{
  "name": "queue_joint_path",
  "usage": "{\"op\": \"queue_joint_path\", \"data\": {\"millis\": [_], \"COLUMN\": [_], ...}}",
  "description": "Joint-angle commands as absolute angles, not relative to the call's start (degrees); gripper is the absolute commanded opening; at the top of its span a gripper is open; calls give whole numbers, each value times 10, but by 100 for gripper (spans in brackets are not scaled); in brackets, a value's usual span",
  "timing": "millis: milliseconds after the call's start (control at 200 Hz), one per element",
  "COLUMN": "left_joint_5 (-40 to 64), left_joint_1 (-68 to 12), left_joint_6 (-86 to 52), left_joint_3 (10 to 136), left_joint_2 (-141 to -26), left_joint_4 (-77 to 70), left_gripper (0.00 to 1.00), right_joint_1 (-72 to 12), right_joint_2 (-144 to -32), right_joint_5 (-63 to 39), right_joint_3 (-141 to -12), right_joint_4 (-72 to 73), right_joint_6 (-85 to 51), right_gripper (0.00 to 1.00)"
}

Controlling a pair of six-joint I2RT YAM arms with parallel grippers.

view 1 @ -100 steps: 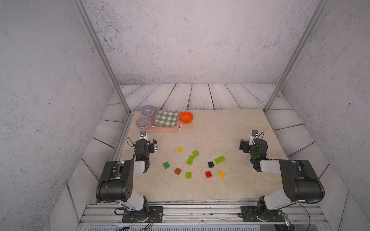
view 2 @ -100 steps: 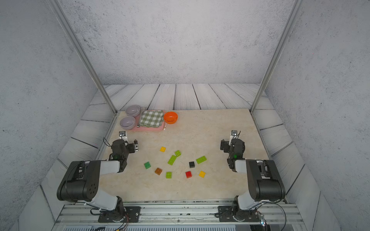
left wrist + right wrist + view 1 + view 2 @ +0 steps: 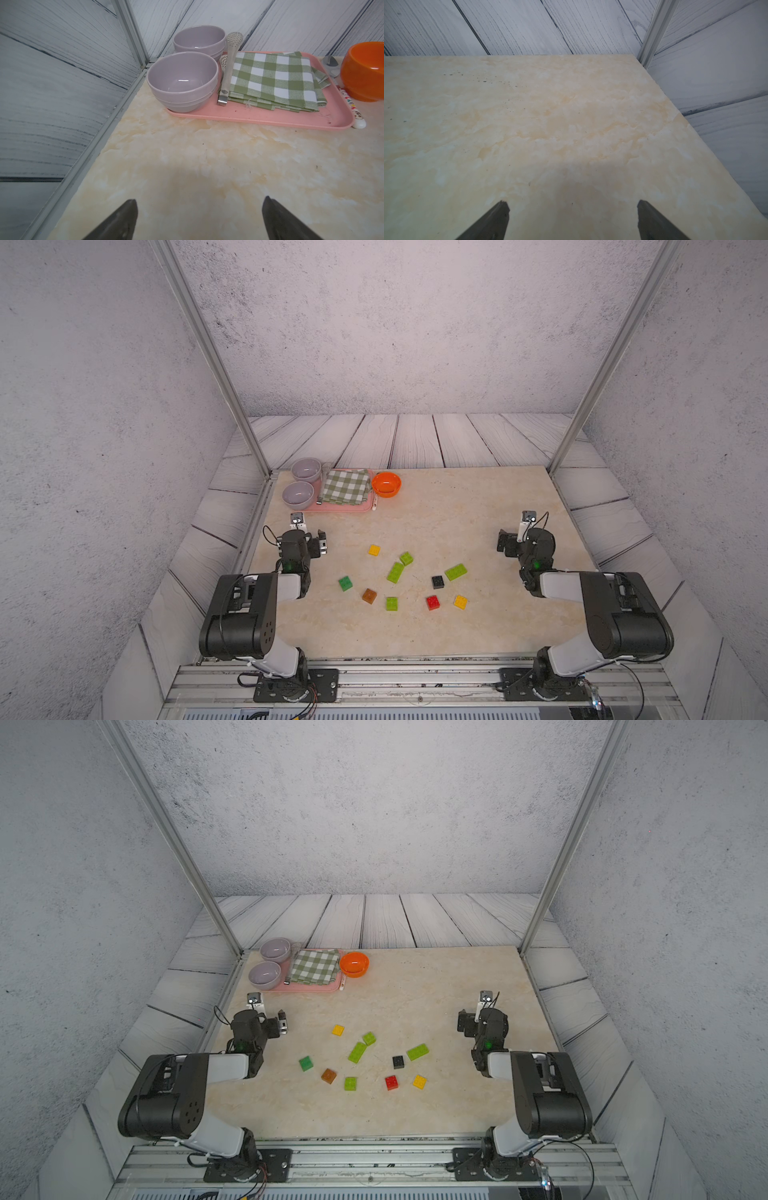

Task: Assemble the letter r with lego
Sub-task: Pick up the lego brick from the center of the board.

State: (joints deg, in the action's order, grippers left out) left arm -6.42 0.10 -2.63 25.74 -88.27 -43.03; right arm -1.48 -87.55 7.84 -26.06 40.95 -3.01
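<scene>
**Table (image 3: 415, 639), seen from above and from both wrists.**

- **Row nearest the front edge, left to right:** brown-orange brick (image 3: 369, 595), square lime brick (image 3: 391, 603), red brick (image 3: 432, 602), near yellow brick (image 3: 460, 601).
- **Behind that row:** the dark green brick (image 3: 345, 583) lies toward the left. The black brick (image 3: 437, 581) lies just beside the right long lime brick (image 3: 455, 571).
- **Mid-table:** the left long lime brick (image 3: 395, 572) lies slanted. Its far end is just beside the small lime brick (image 3: 406, 558).
- **Farthest brick:** the far yellow brick (image 3: 374, 550). Every brick lies singly on the table, studs up, well apart from both arms.
- **Left gripper (image 3: 199, 207):** near the left edge, jaws spread wide over bare table, nothing between them.
- **Right gripper (image 3: 571, 207):** near the right edge, likewise spread and unloaded.
- **Far left corner:** a pink tray (image 3: 270, 118) carries the near lilac bowl (image 3: 182, 83), the far lilac bowl (image 3: 199, 39), tongs (image 3: 229, 62) and a green-checked cloth (image 3: 274, 79).
- **Beside the tray's right rim:** a spoon (image 3: 351, 104) lies along the rim, and beyond it the orange bowl (image 3: 386, 484) stands on the table.
</scene>
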Motion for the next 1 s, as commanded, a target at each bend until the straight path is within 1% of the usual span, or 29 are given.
{"op": "queue_joint_path", "data": {"millis": [0, 140, 235, 335, 395, 445, 495, 600, 661, 711, 786, 826, 866, 911, 996], "left_joint_5": [-61, -60, -49, -107, -152, -168, -169, -150, -150, -174, -250, -269, -260, -230, -163], "left_joint_1": [0, 0, -4, -31, -52, -63, -73, -74, -74, -74, -74, -74, -74, -74, -76], "left_joint_6": [-24, -23, -13, -3, -4, -13, -19, -84, -136, -191, -334, -390, -416, -416, -428], "left_joint_3": [262, 259, 236, 214, 226, 242, 249, 286, 312, 333, 381, 414, 438, 449, 462], "left_joint_2": [-877, -877, -861, -800, -744, -698, -664, -614, -592, -577, -562, -561, -563, -566, -571], "left_joint_4": [-430, -432, -464, -456, -379, -319, -289, -214, -164, -118, 25, 110, 162, 177, 194], "left_gripper": [98, 98, 98, 98, 98, 98, 98, 98, 98, 98, 98, 98, 98, 98, 98], "right_joint_1": [-15, -14, -15, -15, -15, -15, -15, -15, -15, -15, -15, -15, -16, -18, -25], "right_joint_2": [-879, -878, -860, -796, -753, -720, -689, -637, -613, -597, -574, -560, -553, -551, -569], "right_joint_5": [79, 78, 72, 73, 67, 68, 69, 53, 55, 58, 21, -6, -28, -43, -34], "right_joint_3": [-265, -263, -260, -274, -283, -288, -297, -336, -359, -378, -383, -375, -366, -370, -419], "right_joint_4": [410, 413, 408, 324, 277, 252, 232, 168, 122, 83, 68, 82, 99, 96, 8], "right_joint_6": [-31, -32, -30, -35, -42, -61, -80, -105, -140, -174, -197, -209, -229, -260, -334], "right_gripper": [99, 99, 99, 99, 99, 99, 99, 99, 99, 99, 99, 99, 99, 99, 99]}}
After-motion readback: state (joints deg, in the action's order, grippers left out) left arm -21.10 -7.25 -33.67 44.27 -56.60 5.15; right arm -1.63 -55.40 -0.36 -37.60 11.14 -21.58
